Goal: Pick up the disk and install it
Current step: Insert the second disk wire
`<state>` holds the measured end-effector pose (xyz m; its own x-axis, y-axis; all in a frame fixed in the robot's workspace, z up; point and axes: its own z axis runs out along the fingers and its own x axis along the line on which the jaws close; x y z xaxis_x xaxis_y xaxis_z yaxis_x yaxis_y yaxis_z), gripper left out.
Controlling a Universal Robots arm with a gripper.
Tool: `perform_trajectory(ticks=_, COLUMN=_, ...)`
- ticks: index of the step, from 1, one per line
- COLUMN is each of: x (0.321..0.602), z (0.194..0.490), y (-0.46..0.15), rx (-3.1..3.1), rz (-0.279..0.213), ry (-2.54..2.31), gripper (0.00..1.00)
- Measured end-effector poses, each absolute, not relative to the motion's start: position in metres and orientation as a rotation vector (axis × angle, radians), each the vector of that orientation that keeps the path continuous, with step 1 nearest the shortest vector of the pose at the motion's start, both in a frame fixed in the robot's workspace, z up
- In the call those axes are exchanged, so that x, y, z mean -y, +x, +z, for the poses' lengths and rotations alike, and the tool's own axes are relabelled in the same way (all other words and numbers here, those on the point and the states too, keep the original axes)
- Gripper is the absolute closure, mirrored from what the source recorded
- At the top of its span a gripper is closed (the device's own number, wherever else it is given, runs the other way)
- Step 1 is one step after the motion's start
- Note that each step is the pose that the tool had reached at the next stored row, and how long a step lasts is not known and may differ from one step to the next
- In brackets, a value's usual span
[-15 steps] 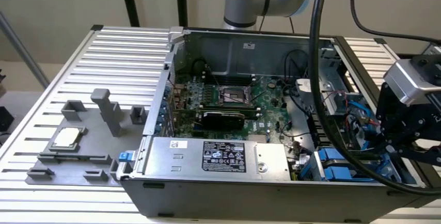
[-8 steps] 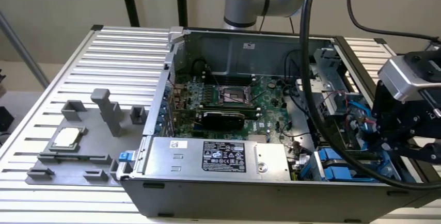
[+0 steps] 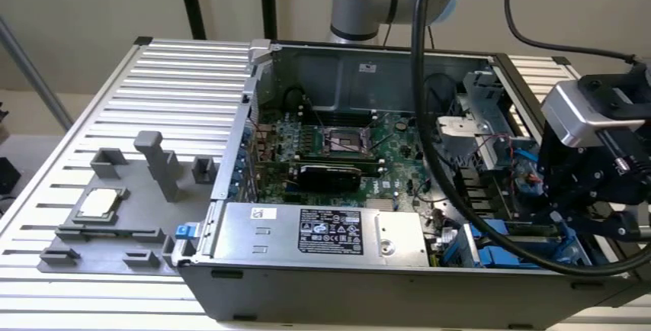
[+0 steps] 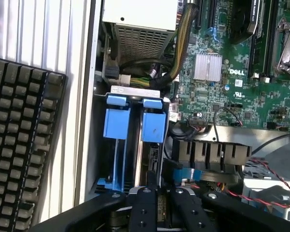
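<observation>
The disk (image 4: pixel 153 128) stands on edge in the drive bay at the corner of the open computer case (image 3: pixel 305 293). Its bright blue carrier faces the wrist camera and its dark body runs down toward my fingers. My gripper (image 4: pixel 163 193) is directly over it, and the two black fingers (image 4: pixel 144 208) are closed in on the disk's near end. In the exterior view the gripper (image 3: pixel 585 201) hangs over the case's bay at that view's right, with blue carrier parts (image 3: pixel 508 253) just beneath it.
A second blue carrier (image 4: pixel 116 123) sits in the neighbouring slot. Cables (image 4: pixel 149 67), the power supply (image 3: pixel 325 232) and the motherboard (image 3: pixel 336 148) crowd the bay. A keyboard (image 4: pixel 23 145) lies outside the case wall. A grey fixture (image 3: pixel 112 232) holds a square processor chip (image 3: pixel 100 203).
</observation>
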<state>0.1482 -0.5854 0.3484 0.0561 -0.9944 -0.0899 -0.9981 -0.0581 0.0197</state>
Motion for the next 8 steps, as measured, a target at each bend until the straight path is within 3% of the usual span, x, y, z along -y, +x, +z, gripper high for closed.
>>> perform_trajectory(ticks=8, x=0.5854, z=0.3438, y=0.1449, rx=-2.188, rz=0.125, ry=-2.2, gripper=1.0)
